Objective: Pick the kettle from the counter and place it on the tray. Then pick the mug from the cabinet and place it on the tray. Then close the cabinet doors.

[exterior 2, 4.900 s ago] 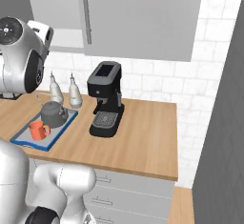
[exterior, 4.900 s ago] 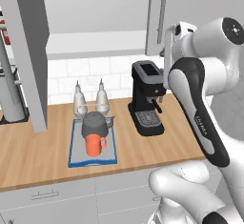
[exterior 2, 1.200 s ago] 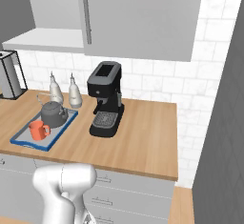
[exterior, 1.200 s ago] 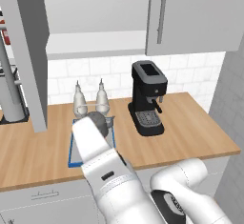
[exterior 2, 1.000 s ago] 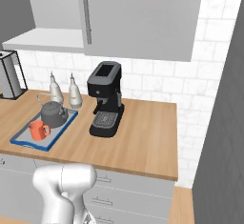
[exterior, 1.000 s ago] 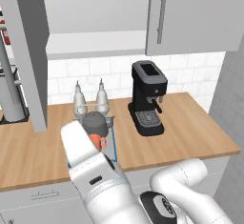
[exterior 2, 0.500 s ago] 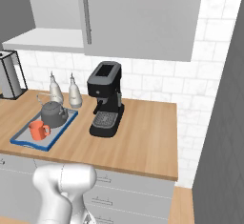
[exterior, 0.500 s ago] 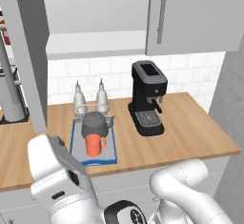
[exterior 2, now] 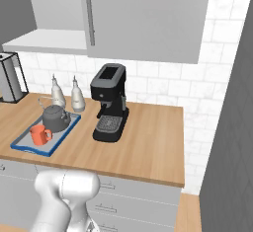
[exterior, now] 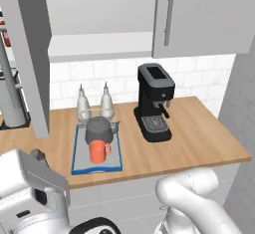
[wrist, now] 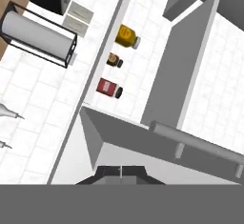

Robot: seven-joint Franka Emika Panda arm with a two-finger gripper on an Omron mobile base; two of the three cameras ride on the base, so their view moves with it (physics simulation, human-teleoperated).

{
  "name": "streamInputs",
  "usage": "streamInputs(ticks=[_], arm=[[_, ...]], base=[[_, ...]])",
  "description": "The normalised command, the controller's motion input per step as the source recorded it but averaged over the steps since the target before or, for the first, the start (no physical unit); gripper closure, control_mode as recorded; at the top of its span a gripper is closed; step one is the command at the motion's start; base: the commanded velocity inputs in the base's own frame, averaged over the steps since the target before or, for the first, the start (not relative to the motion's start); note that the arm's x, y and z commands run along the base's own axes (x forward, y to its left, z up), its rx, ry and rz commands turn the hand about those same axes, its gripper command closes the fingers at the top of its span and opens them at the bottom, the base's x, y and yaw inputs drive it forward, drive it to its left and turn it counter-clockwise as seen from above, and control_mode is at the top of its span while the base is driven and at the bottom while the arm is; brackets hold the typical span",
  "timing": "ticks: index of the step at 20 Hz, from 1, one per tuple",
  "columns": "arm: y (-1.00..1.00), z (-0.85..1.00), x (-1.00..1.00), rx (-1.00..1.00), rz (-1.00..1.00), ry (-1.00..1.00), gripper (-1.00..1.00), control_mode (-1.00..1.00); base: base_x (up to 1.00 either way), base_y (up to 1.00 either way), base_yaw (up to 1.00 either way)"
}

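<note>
Since a second ago the arm has swung left and low, uncovering the tray on the counter. The claw is shut tight, holding nothing — its tips sit just under an open cabinet door, with that door's bar handle to their right. Above the claw in the hand view, three jars stand on a shelf. Kettle and orange mug both rest on the tray, mug just in front, touching or nearly so.

Kettle and orange mug on blue-rimmed tray
</note>
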Motion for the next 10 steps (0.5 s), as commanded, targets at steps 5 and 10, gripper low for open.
streamInputs(ticks=[5,10], arm=[[0.20,-0.04,0.55,0.00,-0.09,-0.01,1.00,-1.00],[0.30,-0.18,0.51,0.00,-0.07,0.00,1.00,-1.00]], base=[[0.00,0.00,0.00],[0.00,0.00,0.00]])
